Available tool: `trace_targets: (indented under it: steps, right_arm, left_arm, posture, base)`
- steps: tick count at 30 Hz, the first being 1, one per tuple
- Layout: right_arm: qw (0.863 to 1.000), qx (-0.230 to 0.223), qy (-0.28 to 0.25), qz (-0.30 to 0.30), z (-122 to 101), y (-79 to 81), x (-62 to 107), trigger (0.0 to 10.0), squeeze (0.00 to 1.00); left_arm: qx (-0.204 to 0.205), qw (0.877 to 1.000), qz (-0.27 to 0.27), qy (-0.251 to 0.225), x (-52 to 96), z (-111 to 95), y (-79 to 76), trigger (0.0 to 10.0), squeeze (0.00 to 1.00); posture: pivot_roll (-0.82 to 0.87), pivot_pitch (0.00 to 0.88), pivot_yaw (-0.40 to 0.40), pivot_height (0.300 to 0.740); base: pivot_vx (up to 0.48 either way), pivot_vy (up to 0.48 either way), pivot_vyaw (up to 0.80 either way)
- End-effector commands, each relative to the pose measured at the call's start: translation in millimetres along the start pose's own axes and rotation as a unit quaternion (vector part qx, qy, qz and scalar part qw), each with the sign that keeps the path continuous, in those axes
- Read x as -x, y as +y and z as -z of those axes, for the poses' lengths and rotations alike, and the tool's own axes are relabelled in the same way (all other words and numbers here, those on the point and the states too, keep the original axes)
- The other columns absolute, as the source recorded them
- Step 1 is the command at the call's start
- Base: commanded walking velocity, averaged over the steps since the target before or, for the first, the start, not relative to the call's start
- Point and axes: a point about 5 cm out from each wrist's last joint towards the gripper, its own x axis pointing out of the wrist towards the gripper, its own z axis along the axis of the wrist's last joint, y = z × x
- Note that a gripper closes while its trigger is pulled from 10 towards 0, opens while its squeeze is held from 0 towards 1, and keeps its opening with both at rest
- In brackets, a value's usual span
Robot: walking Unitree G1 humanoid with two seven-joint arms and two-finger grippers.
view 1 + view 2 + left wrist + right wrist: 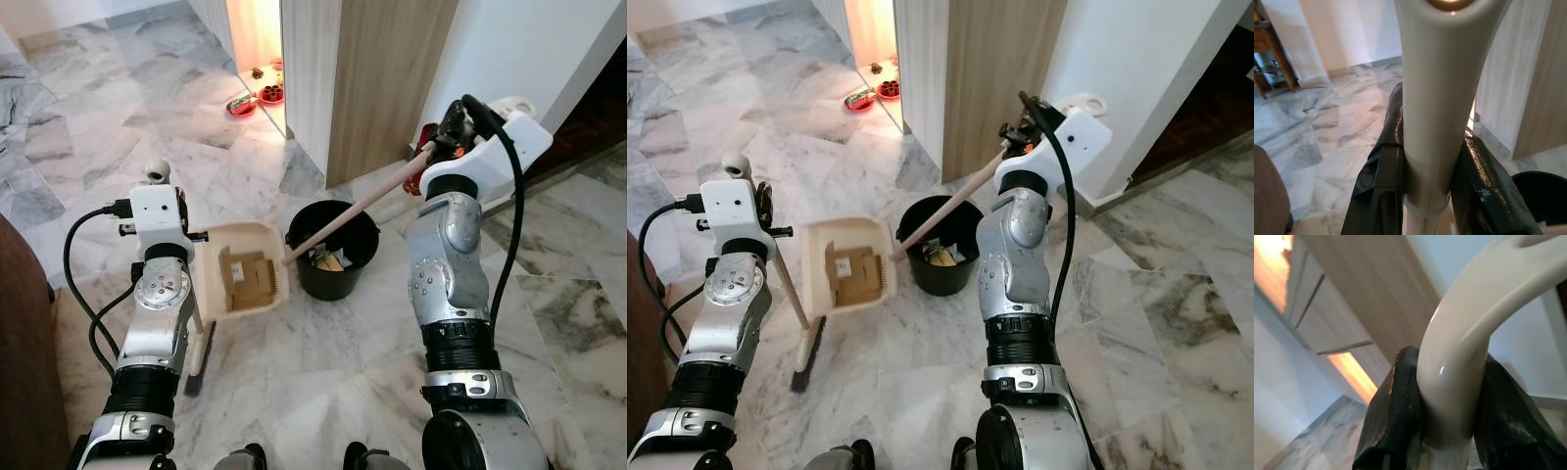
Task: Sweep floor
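A cream dustpan (242, 276) is held up off the marble floor (323, 362), holding brown debris (247, 277), touching a black bin (333, 251). The dustpan's tan handle (358, 207) slants across the bin's rim.

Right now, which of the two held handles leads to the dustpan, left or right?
The right gripper's: its wooden stick passes over the black bin to the cream dustpan. The left gripper's handle drops to the broom head on the floor.

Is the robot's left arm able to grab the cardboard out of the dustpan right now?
Probably not: the left gripper is shut on the broom handle, so it is busy, though the cardboard in the dustpan lies near it.
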Motion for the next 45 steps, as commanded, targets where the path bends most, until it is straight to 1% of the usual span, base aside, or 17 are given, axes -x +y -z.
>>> trace_targets:
  steps: [1, 4, 6, 9, 10, 16, 20, 23, 29, 30, 33, 36, 39, 43, 45]
  right_arm:
    - [0.999, -0.023, -0.029, 0.005, -13, 6.2, -3.6, 10.0, 0.00]
    - [0.999, -0.012, -0.038, 0.022, -14, 2.1, -5.2, 10.0, 0.00]
    - [0.997, 0.006, -0.059, 0.049, -19, -3.7, -7.0, 10.0, 0.00]
    - [0.995, 0.005, -0.077, 0.063, -25, -5.3, -8.9, 10.0, 0.00]
    - [0.993, 0.004, -0.092, 0.069, -30, -5.1, -10.1, 10.0, 0.00]
    - [0.989, 0.005, -0.118, 0.086, -39, -3.3, -12.5, 10.0, 0.00]
    - [0.990, -0.025, -0.114, 0.080, -40, 3.0, -13.7, 10.0, 0.00]
    - [0.990, -0.030, -0.113, 0.080, -40, 4.8, -14.0, 10.0, 0.00]
    - [0.988, -0.030, -0.130, 0.078, -48, 8.4, -18.7, 10.0, 0.00]
    - [0.987, -0.020, -0.141, 0.075, -52, 9.1, -20.4, 10.0, 0.00]
    - [0.986, -0.009, -0.151, 0.073, -54, 8.7, -21.7, 10.0, 0.00]
    - [0.983, 0.017, -0.165, 0.073, -57, 5.0, -23.0, 10.0, 0.00]
    - [0.983, 0.020, -0.168, 0.075, -57, 2.0, -23.7, 10.0, 0.00]
    - [0.980, 0.036, -0.179, 0.081, -59, -3.9, -24.6, 10.0, 0.00]
    - [0.976, 0.056, -0.194, 0.077, -62, -4.7, -24.6, 10.0, 0.00]
  left_arm:
    - [0.002, 1.000, 0.004, -0.016, -0.8, -6, -1.6, 10.0, 0.00]
    - [0.002, 1.000, 0.007, -0.016, -0.4, -6, -2.7, 10.0, 0.00]
    - [0.003, 1.000, 0.010, -0.018, 0.0, -6, -4.0, 10.0, 0.00]
    - [0.003, 1.000, 0.012, -0.018, 0.1, -7, -4.7, 10.0, 0.00]
    - [0.004, 1.000, 0.013, -0.018, 0.2, -7, -5.3, 10.0, 0.00]
    - [0.003, 1.000, 0.019, -0.022, 0.6, -8, -6.9, 10.0, 0.00]
    - [0.001, 0.999, 0.023, -0.025, 1.2, -9, -8.0, 10.0, 0.00]
    - [0.001, 0.999, 0.023, -0.027, 1.2, -9, -8.0, 10.0, 0.00]
    - [0.002, 0.999, 0.027, -0.031, 1.1, -10, -9.0, 10.0, 0.00]
    - [0.003, 0.999, 0.029, -0.032, 1.3, -11, -10.0, 10.0, 0.00]
    - [0.007, 0.999, 0.035, -0.035, 2.0, -11, -11.7, 10.0, 0.00]
    - [0.019, 0.997, 0.060, -0.040, 4.4, -13, -18.0, 10.0, 0.00]
    - [0.017, 0.996, 0.072, -0.044, 5.5, -14, -21.7, 10.0, 0.00]
    - [0.021, 0.994, 0.091, -0.049, 7.6, -15, -27.6, 10.0, 0.00]
    - [0.020, 0.993, 0.101, -0.052, 8.9, -15, -30.3, 10.0, 0.00]
  posture:
    - [0.06, 0.156, -0.006, 0.740]
    - [0.06, 0.150, -0.005, 0.740]
    - [0.06, 0.147, -0.004, 0.740]
    - [0.06, 0.147, -0.004, 0.740]
    - [0.06, 0.147, -0.003, 0.740]
    - [0.06, 0.149, -0.003, 0.740]
    - [0.06, 0.152, -0.003, 0.740]
    - [0.06, 0.152, -0.003, 0.740]
    - [0.05, 0.157, -0.002, 0.740]
    - [0.06, 0.159, -0.003, 0.740]
    - [0.06, 0.160, -0.004, 0.740]
    - [0.06, 0.159, -0.005, 0.740]
    - [0.06, 0.160, -0.005, 0.740]
    - [0.06, 0.160, -0.005, 0.740]
    - [0.06, 0.158, -0.004, 0.740]
  base:
    - [0.000, 0.000, 0.00]
    - [0.000, 0.000, 0.00]
    - [0.000, 0.000, 0.00]
    - [0.000, 0.000, 0.00]
    - [0.000, 0.000, 0.00]
    - [0.000, 0.000, 0.00]
    - [0.000, 0.000, 0.00]
    - [0.000, 0.000, 0.00]
    - [0.000, 0.000, 0.00]
    - [0.000, 0.000, 0.00]
    - [0.000, 0.000, 0.00]
    - [0.000, 0.000, 0.00]
    - [0.000, 0.000, 0.00]
    - [0.000, 0.000, 0.00]
    - [0.000, 0.000, 0.00]
